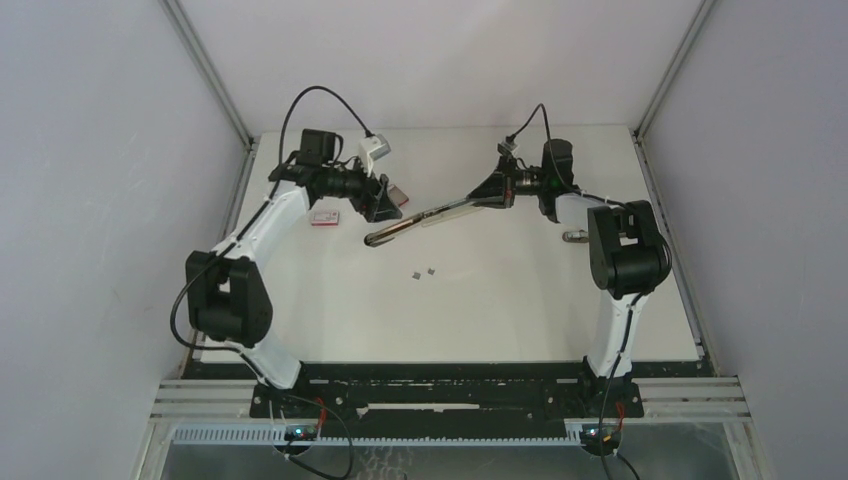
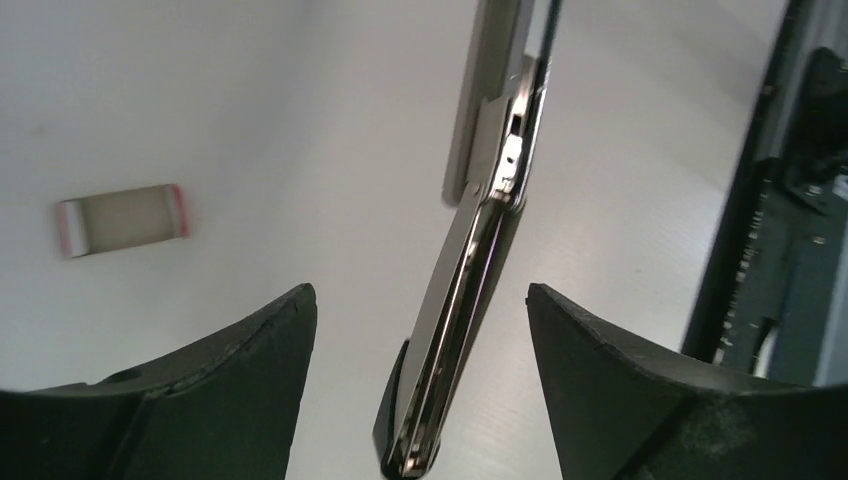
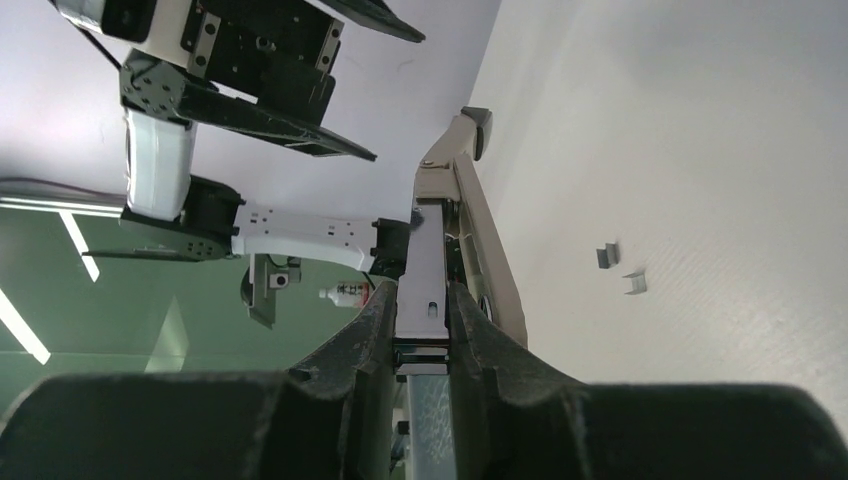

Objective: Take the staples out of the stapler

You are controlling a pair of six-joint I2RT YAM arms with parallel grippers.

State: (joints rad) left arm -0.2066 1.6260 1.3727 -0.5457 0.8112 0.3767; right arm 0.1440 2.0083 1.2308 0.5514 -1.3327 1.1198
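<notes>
The long silver metal stapler (image 1: 420, 218) was clamped at centre frame by the right gripper (image 3: 420, 300). The left gripper (image 2: 420, 310) was spread open near its tip.

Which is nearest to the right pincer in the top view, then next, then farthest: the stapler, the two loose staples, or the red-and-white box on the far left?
1. The stapler: gripped by the right pincer itself.
2. The two loose staples: lying out in the middle.
3. The red-and-white box: way over on the left side.
</notes>
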